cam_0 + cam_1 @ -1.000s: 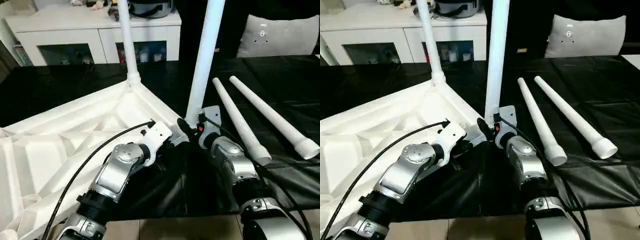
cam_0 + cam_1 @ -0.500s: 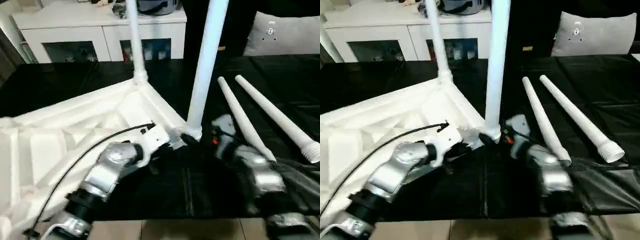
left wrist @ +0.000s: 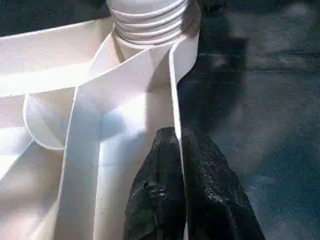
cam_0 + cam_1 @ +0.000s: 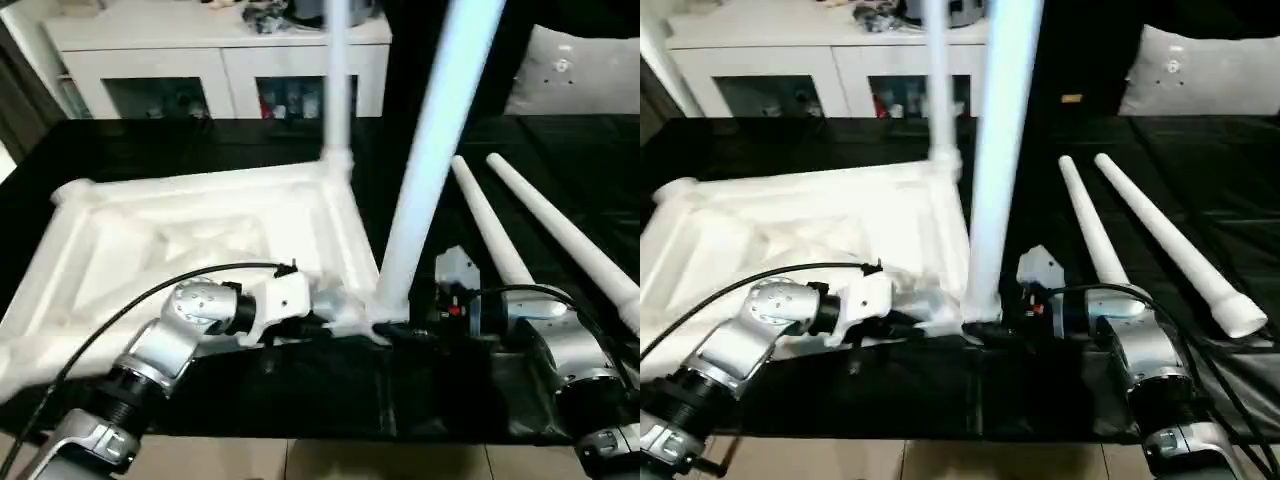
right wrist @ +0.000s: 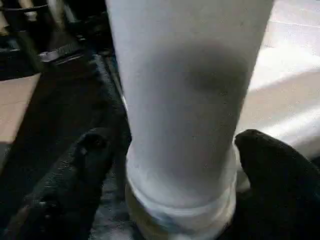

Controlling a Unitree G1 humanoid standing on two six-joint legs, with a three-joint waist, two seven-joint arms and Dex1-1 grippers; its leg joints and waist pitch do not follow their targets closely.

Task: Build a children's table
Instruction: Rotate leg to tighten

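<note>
The upturned table top [image 4: 200, 235] lies on the black bench [image 4: 560, 150]. The left gripper [image 3: 180, 150] pinches its corner wall; the right gripper [image 5: 177, 165] clasps the upright leg [image 4: 430, 160] there.

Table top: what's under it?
The table top lies ribbed side up on a black sheet showing along its near edge. What lies beneath its middle is covered.

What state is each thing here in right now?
Tabletop: upside down, ribs up.
Near leg: upright in corner socket, threads still showing.
Far leg: upright in its socket.
Two loose legs: lying flat.
Left end effector: shut on the tabletop rim.
Right end effector: shut on the near leg.
</note>
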